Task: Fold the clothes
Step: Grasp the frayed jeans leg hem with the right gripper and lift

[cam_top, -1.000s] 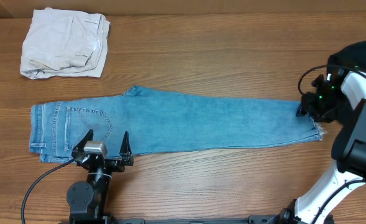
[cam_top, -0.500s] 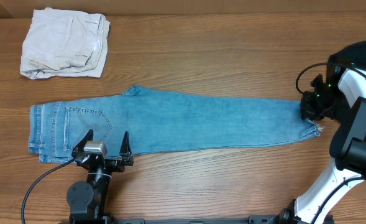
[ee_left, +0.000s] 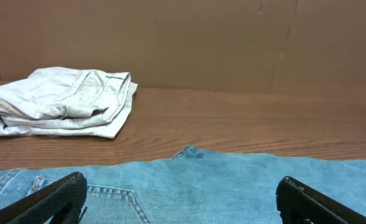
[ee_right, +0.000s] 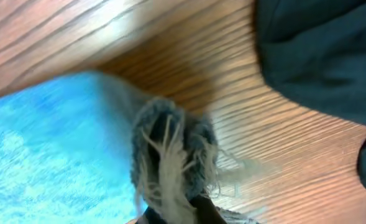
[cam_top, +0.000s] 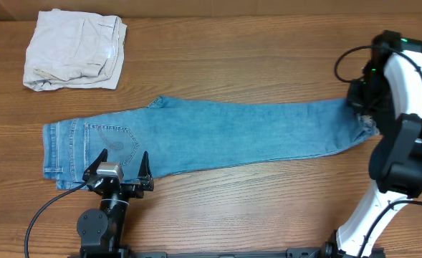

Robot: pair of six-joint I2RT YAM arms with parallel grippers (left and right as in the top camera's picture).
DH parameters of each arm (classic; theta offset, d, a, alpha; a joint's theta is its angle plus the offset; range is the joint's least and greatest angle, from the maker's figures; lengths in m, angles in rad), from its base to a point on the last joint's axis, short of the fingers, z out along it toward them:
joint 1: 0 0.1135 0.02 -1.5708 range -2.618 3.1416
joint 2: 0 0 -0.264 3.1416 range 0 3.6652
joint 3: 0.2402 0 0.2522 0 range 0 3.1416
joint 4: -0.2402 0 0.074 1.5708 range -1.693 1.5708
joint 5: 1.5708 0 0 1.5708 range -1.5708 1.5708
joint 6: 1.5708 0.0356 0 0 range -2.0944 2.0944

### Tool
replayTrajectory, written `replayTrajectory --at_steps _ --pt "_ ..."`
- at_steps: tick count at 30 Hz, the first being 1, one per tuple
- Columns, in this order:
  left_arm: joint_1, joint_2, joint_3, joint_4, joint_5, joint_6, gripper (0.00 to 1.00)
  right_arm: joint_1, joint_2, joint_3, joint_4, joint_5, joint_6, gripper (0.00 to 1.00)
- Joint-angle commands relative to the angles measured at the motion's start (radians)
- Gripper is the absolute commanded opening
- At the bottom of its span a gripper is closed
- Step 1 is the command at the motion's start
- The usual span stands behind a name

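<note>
Light-blue jeans [cam_top: 232, 136] lie stretched left to right across the wooden table, waist and stitched back pocket [cam_top: 114, 137] at the left. My right gripper [cam_top: 361, 107] is shut on the frayed hem [ee_right: 170, 162] at the right end, which bunches up off the wood in the right wrist view. My left gripper [cam_top: 123, 155] stands open at the jeans' near edge by the pocket, its fingers [ee_left: 52, 199] wide apart over the denim [ee_left: 220, 186] with nothing between them. A folded off-white garment [cam_top: 74, 49] lies at the far left corner.
The off-white garment [ee_left: 64, 99] lies beyond the jeans in the left wrist view, in front of a brown cardboard wall [ee_left: 232, 43]. A dark blurred shape [ee_right: 319, 56] fills the upper right of the right wrist view. Bare wood [cam_top: 253, 208] surrounds the jeans.
My right gripper closed on the hem and moved toward the far side, lifting it. The whole pair of jeans slid slightly to the right. The left arm has not moved.
</note>
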Motion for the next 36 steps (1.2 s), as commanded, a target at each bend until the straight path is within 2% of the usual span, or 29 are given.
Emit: replayTrajectory --at_steps 1,11,24,36 --pt "0.006 -0.009 -0.004 -0.003 -0.006 0.016 1.00 0.080 -0.036 0.029 -0.011 0.051 0.082 0.04" --pt "0.006 -0.009 -0.004 -0.003 -0.006 0.016 1.00 0.258 -0.037 0.029 -0.097 0.018 0.182 0.04" --pt "0.006 -0.009 -0.004 -0.003 -0.006 0.016 1.00 0.291 -0.037 0.029 -0.115 -0.218 0.193 0.04" --pt "0.006 -0.009 -0.004 -0.003 -0.006 0.016 1.00 0.378 -0.037 0.027 -0.098 -0.229 0.194 0.04"
